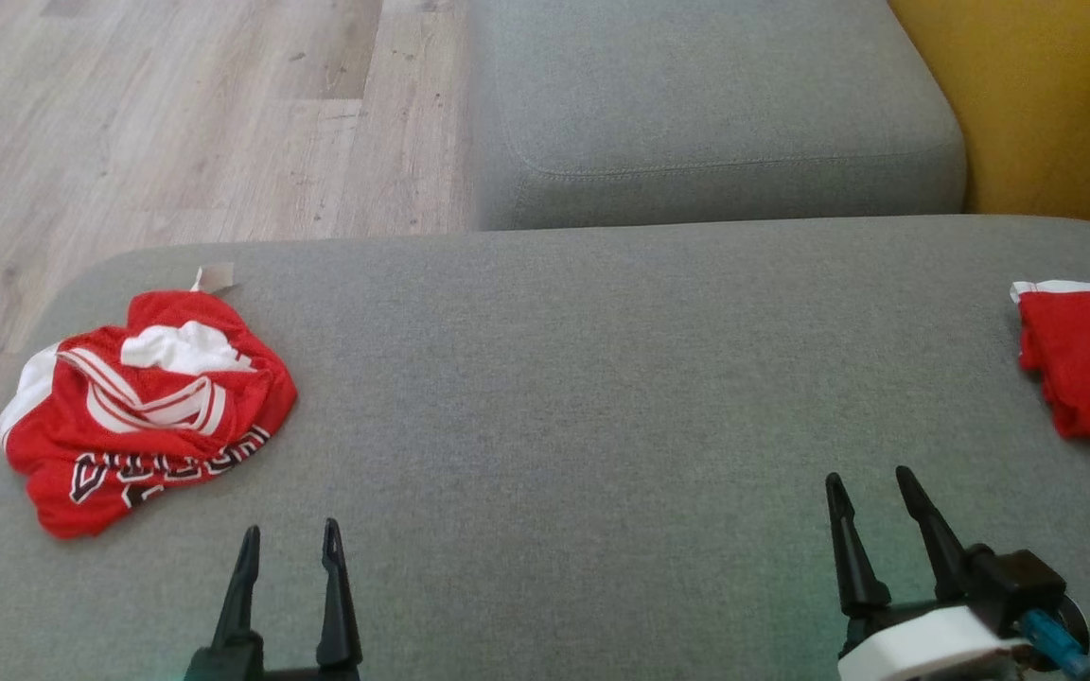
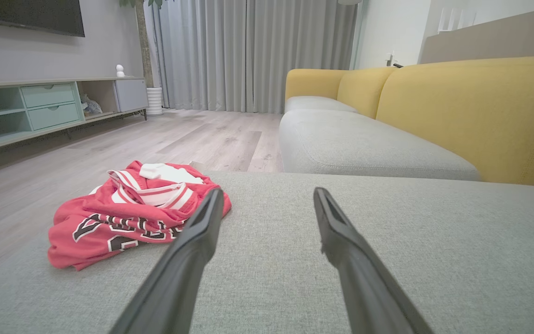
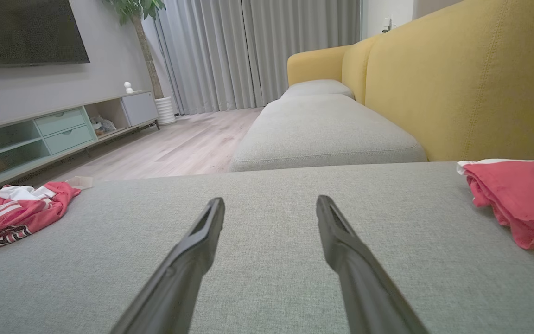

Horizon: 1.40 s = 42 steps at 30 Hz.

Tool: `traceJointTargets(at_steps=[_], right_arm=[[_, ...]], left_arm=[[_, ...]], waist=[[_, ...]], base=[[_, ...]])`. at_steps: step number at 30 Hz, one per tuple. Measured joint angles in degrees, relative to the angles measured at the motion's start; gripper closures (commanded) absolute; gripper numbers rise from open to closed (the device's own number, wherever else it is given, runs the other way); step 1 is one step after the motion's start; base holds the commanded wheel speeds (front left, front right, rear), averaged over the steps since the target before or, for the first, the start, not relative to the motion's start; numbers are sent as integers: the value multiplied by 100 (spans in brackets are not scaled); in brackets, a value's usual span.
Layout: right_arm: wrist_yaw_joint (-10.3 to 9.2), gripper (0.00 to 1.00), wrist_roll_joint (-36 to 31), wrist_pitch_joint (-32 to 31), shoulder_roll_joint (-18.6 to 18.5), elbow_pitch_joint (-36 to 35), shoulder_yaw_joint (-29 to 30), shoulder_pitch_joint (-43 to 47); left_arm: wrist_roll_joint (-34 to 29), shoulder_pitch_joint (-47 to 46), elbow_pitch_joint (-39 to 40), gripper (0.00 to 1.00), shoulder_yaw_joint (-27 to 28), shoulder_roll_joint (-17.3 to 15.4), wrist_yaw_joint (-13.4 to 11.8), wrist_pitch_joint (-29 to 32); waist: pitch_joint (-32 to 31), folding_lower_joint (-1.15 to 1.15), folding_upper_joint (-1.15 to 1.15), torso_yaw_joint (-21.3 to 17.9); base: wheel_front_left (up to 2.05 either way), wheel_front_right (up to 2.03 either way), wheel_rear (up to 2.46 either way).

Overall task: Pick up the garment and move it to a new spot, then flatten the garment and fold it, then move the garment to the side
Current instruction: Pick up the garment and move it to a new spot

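Crumpled red-and-white mesh jersey (image 1: 143, 407) lies diagonally at the grey sofa cushion's (image 1: 554, 378) left edge, open room rightward; left end effector (image 1: 290, 527) and right end effector (image 1: 867, 475) spread, empty.

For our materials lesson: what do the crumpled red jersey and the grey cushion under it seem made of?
The red jersey: probably thin synthetic knit, faint sheen; it bunches in soft folds. The grey cushion: woven upholstery cloth, matte; a fine flecked weave shows.

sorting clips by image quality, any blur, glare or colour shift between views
Head view: soft, jersey deep red, faint green tint low on the seat. Left wrist view: sharper, jersey paler pinkish, wide-angle stretch on the fingers. Right wrist view: same pale cast, no glare.
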<state>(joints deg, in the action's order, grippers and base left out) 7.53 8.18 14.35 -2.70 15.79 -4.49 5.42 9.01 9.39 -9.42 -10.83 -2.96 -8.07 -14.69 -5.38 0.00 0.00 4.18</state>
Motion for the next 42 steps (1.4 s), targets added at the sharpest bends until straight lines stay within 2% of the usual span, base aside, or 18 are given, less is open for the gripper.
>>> traceJointTargets(at_steps=[7, 14, 20, 31, 36, 39, 42], right_arm=[[0, 0, 54, 1, 2, 1, 37, 0], [0, 0, 98, 1, 4, 0, 73, -1], [0, 0, 141, 1, 12, -5, 85, -1], [0, 0, 27, 1, 15, -56, 78, -119], [0, 0, -110, 1, 1, -80, 73, -291], [0, 0, -187, 1, -178, -116, 41, -381], [0, 0, -255, 1, -521, -198, 41, -598]], left_arm=[[0, -1, -18, 0, 1, 0, 1, 0], [-52, -12, -8, 0, 34, 0, 1, -1], [-51, -103, 12, 0, 109, 0, -1, -1], [-42, -126, 146, 0, 294, -1, -83, 0], [22, -252, 255, 0, 428, 0, -79, -1], [51, -589, 390, 0, 556, 2, -73, -1], [47, -1296, 428, 0, 592, 14, 70, -1]], waist=[[26, 0, 0, 69], [63, 0, 0, 409], [125, 0, 0, 945], [384, 0, 0, 2171], [677, 0, 0, 2492], [967, 0, 0, 2566], [1347, 1, 0, 2572]], base=[[0, 0, 0], [0, 0, 0], [0, 0, 0], [0, 0, 0], [0, 0, 0], [0, 0, 0], [0, 0, 0]])
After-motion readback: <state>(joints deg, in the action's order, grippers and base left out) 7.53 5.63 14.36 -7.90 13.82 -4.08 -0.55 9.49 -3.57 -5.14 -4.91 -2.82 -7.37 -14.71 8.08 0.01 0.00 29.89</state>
